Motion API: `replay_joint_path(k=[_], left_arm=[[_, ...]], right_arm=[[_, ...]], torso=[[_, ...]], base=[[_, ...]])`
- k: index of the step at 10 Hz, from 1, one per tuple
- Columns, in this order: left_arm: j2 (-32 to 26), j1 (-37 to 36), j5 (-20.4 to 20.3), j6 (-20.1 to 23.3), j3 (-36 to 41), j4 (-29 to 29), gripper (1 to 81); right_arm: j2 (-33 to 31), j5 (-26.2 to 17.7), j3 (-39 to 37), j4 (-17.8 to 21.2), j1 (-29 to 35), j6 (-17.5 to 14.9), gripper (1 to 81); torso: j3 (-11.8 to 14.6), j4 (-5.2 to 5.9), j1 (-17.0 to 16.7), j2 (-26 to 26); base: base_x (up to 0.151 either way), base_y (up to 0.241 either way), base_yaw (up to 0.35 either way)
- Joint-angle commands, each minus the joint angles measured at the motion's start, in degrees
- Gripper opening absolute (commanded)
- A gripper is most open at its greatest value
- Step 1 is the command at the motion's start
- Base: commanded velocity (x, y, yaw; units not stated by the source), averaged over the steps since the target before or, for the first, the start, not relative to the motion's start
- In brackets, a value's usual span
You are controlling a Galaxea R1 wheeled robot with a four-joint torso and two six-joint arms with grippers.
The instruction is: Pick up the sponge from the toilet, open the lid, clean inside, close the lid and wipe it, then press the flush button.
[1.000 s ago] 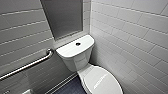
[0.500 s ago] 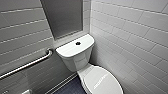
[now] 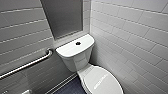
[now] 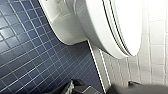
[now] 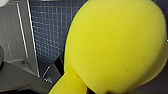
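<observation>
Up close, sponge (image 5: 112,45) (lid (image 3: 102,81) down).

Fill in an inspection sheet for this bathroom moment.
surface: dark blue small-tiled floor.
job's things: white ceramic toilet, smooth white oval lid shut; small dark round flush button on tank top; bright yellow peanut-shaped sponge held above floor.
clutter: nothing seen.
grippers: right gripper shut on sponge; left gripper open.
cables: nothing seen.
surroundings: grey tiled walls, metal grab bar.
</observation>
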Motion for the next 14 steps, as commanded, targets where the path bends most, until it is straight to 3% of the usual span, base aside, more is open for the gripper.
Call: replay_joint_path(k=[1, 2, 3, 6, 7, 8, 10, 11, 14], left_arm=[[0.90, -7.62, 2.24, -3.65, -0.05, -0.48, 81.1], [2.22, -9.03, 2.24, -4.17, -0.57, -0.57, 81.1], [3.45, -10.17, 2.24, -5.23, -0.66, -0.57, 81.1], [7.06, -12.37, 2.24, -8.92, -2.51, -0.57, 81.1], [8.38, -12.90, 2.24, -9.89, -3.39, -0.57, 81.1], [9.43, -13.77, 2.24, -11.12, -4.27, -0.57, 81.1], [11.80, -15.27, 2.24, -13.93, -5.76, -0.57, 81.1], [12.77, -16.24, 2.24, -14.90, -6.37, -0.48, 81.1], [14.62, -18.17, 2.24, -16.74, -6.99, -0.57, 81.1]], right_arm=[[-2.08, -2.13, 0.68, -2.22, -0.19, -0.10, 1.0], [-1.81, -2.13, 0.68, -2.66, -0.19, -0.10, 1.0], [-1.55, -2.13, 0.68, -2.84, -0.10, -0.10, 1.0], [-1.46, -2.21, 0.68, -3.01, -0.10, -0.10, 1.0], [-1.46, -2.13, 0.68, -3.28, -0.02, -0.10, 1.0], [-1.37, -2.13, 0.68, -3.45, -0.02, -0.10, 1.0], [-1.20, -2.13, 0.68, -3.63, -0.02, -0.02, 1.0], [-1.11, -2.13, 0.67, -3.63, 0.07, -0.02, 1.0], [-0.32, -2.13, 0.59, -3.63, 0.25, -0.02, 1.0]], torso=[[0.00, 0.00, 0.00, 0.00], [0.00, 0.00, 0.00, 0.00], [0.00, -2.11, 0.00, 0.00], [0.00, -4.33, 0.00, 0.00], [0.00, -3.41, 0.00, 0.00], [0.00, -4.02, 0.00, 0.00], [-1.18, -4.07, 0.00, 0.00], [-0.06, -4.07, 0.00, 0.00], [-0.35, -4.07, 0.00, 0.00]], base=[[0.000, 0.000, 0.000], [0.000, 0.000, 0.000], [0.000, 0.000, 0.000], [0.000, 0.000, 0.000], [0.000, 0.000, 0.000], [0.000, 0.000, 0.000], [0.000, 0.000, 0.000], [0.000, 0.000, 0.000], [0.000, 0.000, 0.000]])
